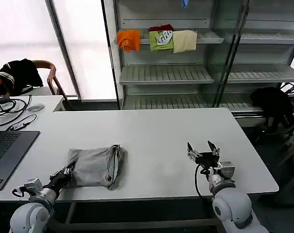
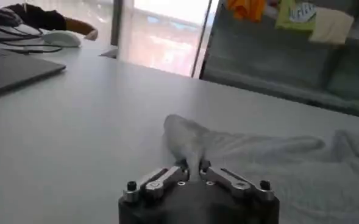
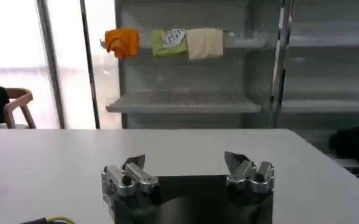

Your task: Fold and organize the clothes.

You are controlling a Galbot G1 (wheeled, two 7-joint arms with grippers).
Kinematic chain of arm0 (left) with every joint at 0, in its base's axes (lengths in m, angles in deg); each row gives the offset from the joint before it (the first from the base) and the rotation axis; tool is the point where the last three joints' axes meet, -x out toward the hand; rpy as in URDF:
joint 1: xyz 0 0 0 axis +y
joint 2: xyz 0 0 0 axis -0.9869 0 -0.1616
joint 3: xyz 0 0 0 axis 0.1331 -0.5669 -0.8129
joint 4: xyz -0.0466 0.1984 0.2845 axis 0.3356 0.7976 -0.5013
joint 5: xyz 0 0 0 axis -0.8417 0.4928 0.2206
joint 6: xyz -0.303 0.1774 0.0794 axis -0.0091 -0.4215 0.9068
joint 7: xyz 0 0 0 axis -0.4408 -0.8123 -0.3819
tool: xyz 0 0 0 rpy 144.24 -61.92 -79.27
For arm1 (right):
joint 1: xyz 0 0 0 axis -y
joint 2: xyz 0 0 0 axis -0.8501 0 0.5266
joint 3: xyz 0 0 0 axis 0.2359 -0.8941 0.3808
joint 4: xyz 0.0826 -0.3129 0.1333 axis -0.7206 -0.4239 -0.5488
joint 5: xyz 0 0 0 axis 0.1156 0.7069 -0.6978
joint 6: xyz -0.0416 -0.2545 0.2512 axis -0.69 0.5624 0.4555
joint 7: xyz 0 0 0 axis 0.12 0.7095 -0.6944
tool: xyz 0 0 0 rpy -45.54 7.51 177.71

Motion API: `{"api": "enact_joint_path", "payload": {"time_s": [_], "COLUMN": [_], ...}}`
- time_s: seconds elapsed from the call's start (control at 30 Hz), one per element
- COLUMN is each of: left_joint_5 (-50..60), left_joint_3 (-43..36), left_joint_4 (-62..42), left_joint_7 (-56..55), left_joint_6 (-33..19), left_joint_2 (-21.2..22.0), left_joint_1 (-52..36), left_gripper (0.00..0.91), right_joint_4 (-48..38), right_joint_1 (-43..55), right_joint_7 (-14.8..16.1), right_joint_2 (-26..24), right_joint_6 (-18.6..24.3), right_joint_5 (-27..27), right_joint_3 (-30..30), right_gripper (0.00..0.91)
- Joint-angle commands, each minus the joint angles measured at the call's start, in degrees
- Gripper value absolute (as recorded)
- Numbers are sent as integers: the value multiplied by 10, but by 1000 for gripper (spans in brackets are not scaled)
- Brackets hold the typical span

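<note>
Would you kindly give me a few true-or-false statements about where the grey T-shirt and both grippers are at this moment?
1. The left gripper is shut on an edge of the grey T-shirt. True.
2. The T-shirt hangs on the shelf beside the orange cloth. False: it lies folded on the white table, near the front edge.
3. The right gripper is open and holds nothing. True.
4. The right gripper rests on the T-shirt. False: it sits over bare table, well apart from the shirt.
5. A laptop lies at the table's left edge. True.
</note>
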Motion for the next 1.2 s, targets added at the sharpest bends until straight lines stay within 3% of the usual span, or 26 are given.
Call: {"api": "enact_joint_path", "payload": {"time_s": [0.03,0.17,0.47,0.63,0.93,1.2], "left_joint_5": [5,6,2,10,26,19], "left_joint_3": [14,41,134,142,133,115], "left_joint_4": [0,-5,-58,-86,-101,-22], "left_joint_7": [0,-6,6,22,28,15], "left_joint_6": [-10,-17,-26,-30,-32,-16], "left_joint_2": [-12,-40,-195,-239,-252,-217], "left_joint_1": [0,-5,-13,-26,-46,-22], "left_gripper": [10,10,10,10,10,10], "right_joint_4": [-2,-2,-2,-3,-1,3], "right_joint_1": [2,3,7,5,-1,-10], "right_joint_7": [-1,-1,-2,-4,-4,-5], "right_joint_2": [0,-1,5,9,11,19], "right_joint_6": [0,0,-1,0,0,-2], "right_joint_5": [-1,-1,-1,-1,-2,9], "right_joint_3": [2,2,-7,-8,0,3], "right_gripper": [907,907,907,907,907,907]}}
